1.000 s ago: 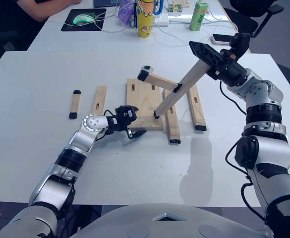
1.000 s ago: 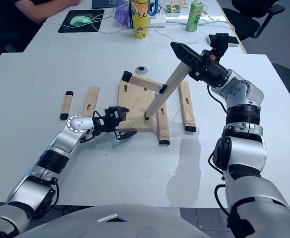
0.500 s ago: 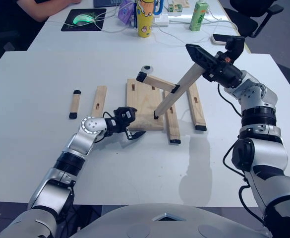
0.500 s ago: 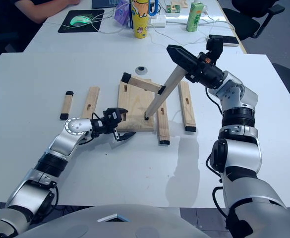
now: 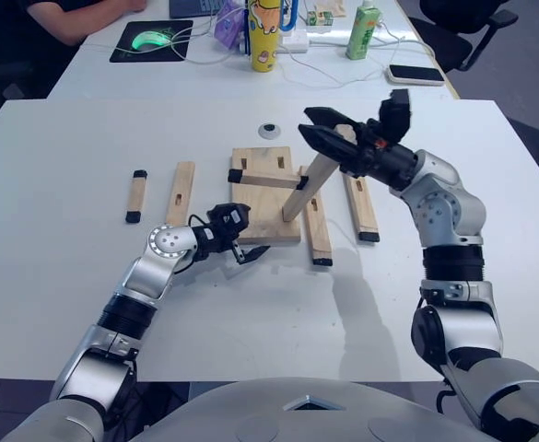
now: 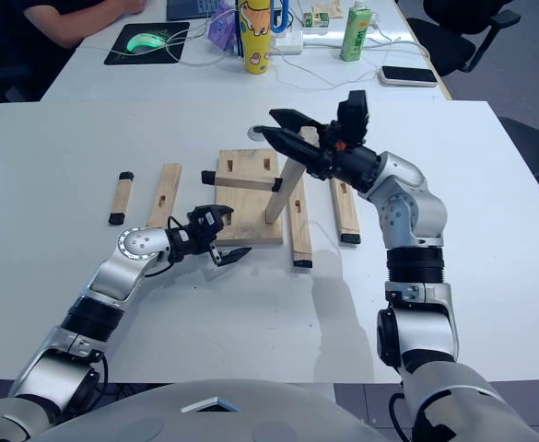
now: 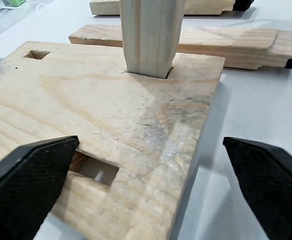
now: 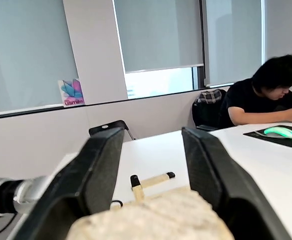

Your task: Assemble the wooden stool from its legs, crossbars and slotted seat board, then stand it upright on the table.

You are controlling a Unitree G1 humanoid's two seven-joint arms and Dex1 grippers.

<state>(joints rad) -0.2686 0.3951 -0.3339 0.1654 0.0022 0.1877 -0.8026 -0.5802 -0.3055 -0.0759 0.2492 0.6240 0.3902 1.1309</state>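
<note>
The slotted seat board (image 5: 262, 198) lies flat mid-table. A wooden leg (image 5: 304, 184) stands tilted with its foot in a slot of the board (image 7: 111, 125), and a black-capped crossbar (image 5: 264, 179) juts sideways from it over the board. My right gripper (image 5: 347, 124) is shut on the leg's top end (image 8: 150, 220), with one finger (image 8: 93, 175) on each side. My left gripper (image 5: 241, 245) is open at the board's near edge, its fingers (image 7: 26, 185) spread on either side of the corner and holding nothing.
Two more legs (image 5: 317, 230) (image 5: 361, 204) lie right of the board. A slotted bar (image 5: 183, 191) and a short crossbar (image 5: 137, 197) lie to its left. A small round disc (image 5: 269, 131) sits behind. Cups, a carton and a phone are on the rear desk.
My right gripper has swung left and down, tipping the leg more upright over the board. The attached crossbar came down with it, close to level. My left gripper stayed put.
</note>
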